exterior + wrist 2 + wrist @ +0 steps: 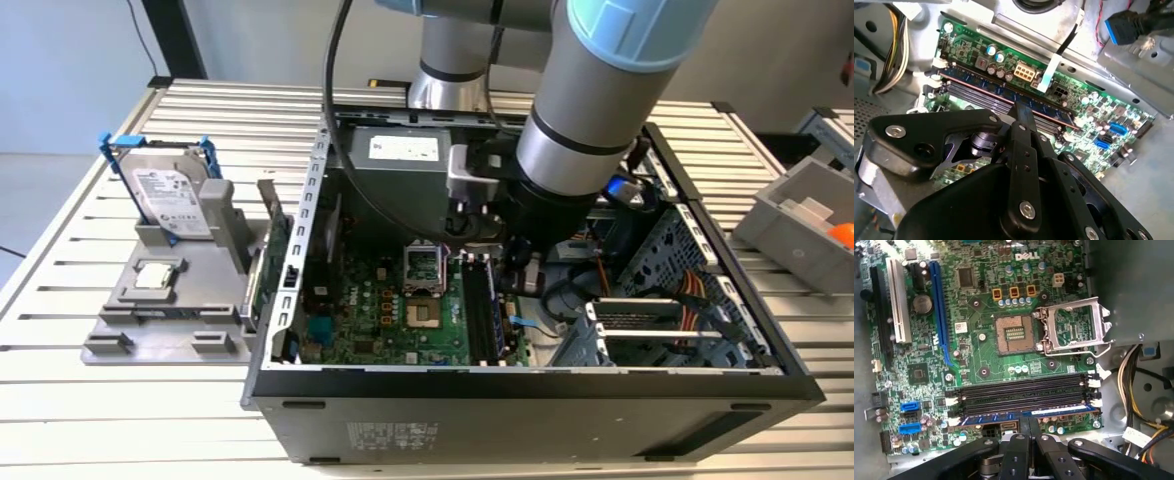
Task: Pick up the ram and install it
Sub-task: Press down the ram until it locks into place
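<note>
The ram (989,418) is a thin blue-green stick standing in the outermost of several black memory slots (1024,392) on the motherboard, also seen in the second wrist view (989,87). My gripper (1030,420) is down inside the open computer case (534,385), under the arm's wrist (491,262). Its two dark fingers are shut together, and their closing line runs along the stick's length. The fingertips (1021,109) rest on the middle of the ram's top edge and hide that part of it.
An open CPU socket (1014,335) lies beside the slots. Yellow cables (1134,370) and a drive cage (667,320) crowd one side, and the power supply (400,150) sits at the back. Outside stand a hard drive (167,195), a grey fixture (158,300), a green card (274,265) and a grey bin (807,210).
</note>
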`<state>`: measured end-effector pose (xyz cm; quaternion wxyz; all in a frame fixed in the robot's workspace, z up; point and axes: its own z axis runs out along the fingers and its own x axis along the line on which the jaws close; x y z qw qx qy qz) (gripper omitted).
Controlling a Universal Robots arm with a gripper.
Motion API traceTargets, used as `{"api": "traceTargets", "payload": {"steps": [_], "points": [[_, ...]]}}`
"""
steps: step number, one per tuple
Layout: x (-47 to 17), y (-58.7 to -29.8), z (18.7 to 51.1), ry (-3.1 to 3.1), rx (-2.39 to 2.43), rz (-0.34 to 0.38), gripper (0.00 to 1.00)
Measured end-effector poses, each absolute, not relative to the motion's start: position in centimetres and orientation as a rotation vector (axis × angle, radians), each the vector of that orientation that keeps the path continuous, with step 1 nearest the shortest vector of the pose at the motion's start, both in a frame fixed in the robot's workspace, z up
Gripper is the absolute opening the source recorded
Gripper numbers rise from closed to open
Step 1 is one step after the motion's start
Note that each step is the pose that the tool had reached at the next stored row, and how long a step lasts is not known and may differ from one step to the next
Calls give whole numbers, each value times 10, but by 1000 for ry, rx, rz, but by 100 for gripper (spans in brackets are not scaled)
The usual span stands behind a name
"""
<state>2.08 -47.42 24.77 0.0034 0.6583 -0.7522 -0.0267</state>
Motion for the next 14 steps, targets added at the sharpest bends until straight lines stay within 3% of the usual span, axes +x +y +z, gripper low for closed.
{"api": "traceTargets", "payload": {"steps": [14], "points": [[20,-472,246,-2282,2152,-76,0]]}}
